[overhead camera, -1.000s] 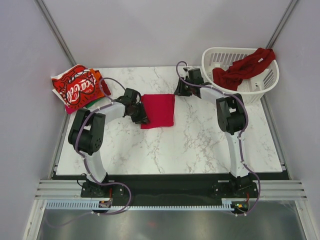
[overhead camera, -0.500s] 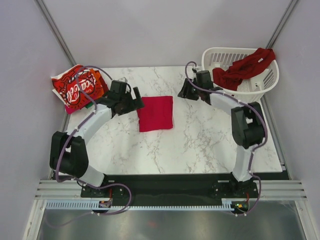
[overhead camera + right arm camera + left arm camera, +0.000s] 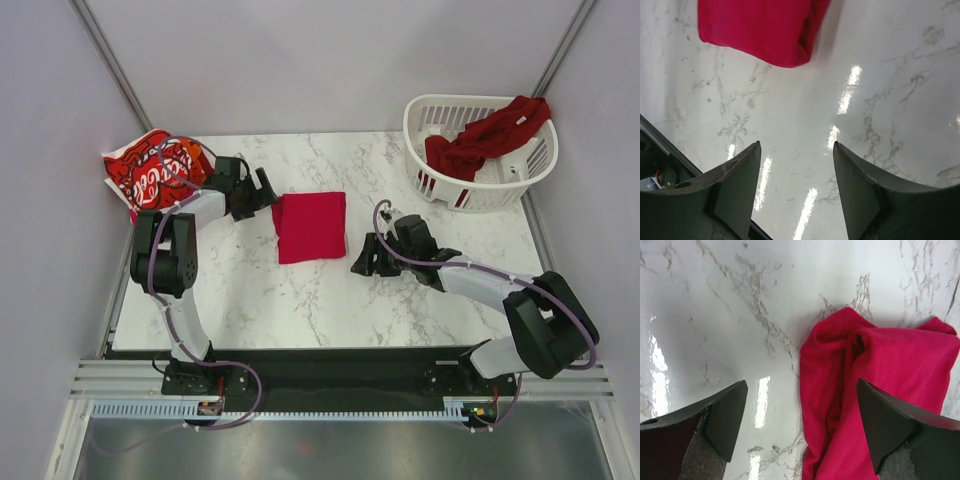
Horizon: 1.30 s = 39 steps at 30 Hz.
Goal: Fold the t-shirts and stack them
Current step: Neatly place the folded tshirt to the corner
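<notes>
While left claw point(image 3: 267, 191) and right claw point(image 3: 362, 258) gape, the red t-shirt point(image 3: 311, 226) lies between.

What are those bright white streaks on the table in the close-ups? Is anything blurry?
Left wrist view: lamp glare on the glossy marble table beside the red t-shirt, all sharp. Right wrist view: the same glare streaks near the right fingers. Top view: even light, soft shadows, no glare.

I count one basket point(image 3: 437, 183) and three tees showing: dark red tee point(image 3: 485, 135) in it, bright red tee point(image 3: 311, 226) and Coca-Cola tee point(image 3: 150, 178) left of it.
</notes>
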Available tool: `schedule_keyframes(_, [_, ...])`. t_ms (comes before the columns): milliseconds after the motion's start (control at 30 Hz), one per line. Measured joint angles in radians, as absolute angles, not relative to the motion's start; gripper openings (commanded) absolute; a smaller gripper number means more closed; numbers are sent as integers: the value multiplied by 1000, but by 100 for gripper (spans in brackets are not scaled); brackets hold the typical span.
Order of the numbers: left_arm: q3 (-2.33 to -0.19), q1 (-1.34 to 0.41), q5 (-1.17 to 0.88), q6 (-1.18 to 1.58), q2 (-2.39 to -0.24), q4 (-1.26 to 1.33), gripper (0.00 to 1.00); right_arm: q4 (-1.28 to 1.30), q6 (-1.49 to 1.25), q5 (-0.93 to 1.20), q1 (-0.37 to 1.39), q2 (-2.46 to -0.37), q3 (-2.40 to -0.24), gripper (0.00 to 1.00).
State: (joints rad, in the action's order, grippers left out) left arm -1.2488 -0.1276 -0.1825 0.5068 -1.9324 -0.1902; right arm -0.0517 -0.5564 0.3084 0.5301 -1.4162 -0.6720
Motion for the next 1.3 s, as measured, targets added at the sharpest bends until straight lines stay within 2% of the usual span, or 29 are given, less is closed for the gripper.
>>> schedule_keyframes(200, [-1267,-115,-192,503,-1965,-142,97,-54,-545,295,522,-1441,-635,68])
schedule_keyframes(233, [-1267,-115,-191,501,-1968,-137,88,-61,-545,295,522,-1450,-635,68])
schedule_keyframes(600, [-1120,-91,-526,710,-1995,211,89,-75,-538,302,522,-1516,-636,69])
schedule_keyframes(700, [-1106,-80,-561,733,-2004,252,87,-76,-535,307,522,-1520,-639,69])
schedule_keyframes(900, [-1092,-80,-571,746,-2017,286,74,-78,-534,315,522,-1529,-645,69])
schedule_keyframes(1033, [-1124,-94,-578,743,-2037,266,72,-84,-534,318,522,-1538,-653,70])
schedule_keyframes(1100, [-1150,-111,-574,741,-2050,245,66,-84,-533,318,522,-1539,-653,70])
schedule_keyframes(1300, [-1195,-149,-574,735,-2100,205,26,-87,-528,321,522,-1539,-653,70])
